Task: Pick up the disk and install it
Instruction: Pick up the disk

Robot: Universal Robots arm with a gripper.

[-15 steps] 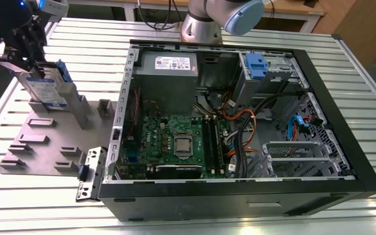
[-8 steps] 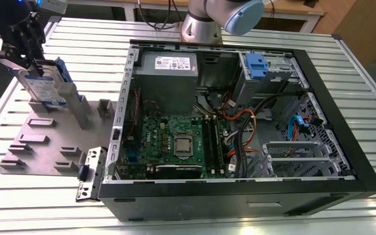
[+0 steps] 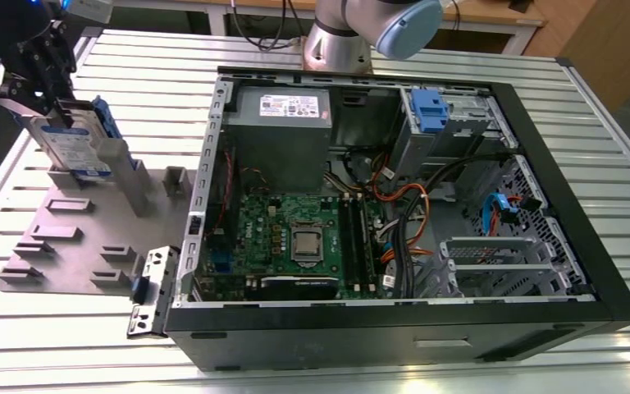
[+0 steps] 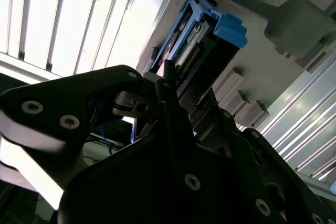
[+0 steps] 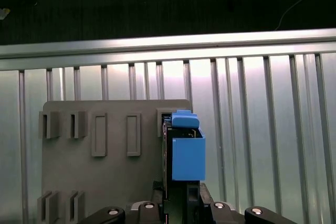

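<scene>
Clamping the disk (image 3: 76,146) upright by its top edge at the grey slotted fixture (image 3: 79,246) beside the open computer case (image 3: 403,345), the gripper (image 3: 52,107) risks jamming the blue carrier frame (image 5: 188,156) in its slot should the lift run tilted.

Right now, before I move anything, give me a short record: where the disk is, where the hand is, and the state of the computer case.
disk: standing upright in the grey holder plate, outside the case
hand: at the disk's upper end
computer case: open, circuit board exposed, to the exterior view's right of the plate
install: not yet done
</scene>
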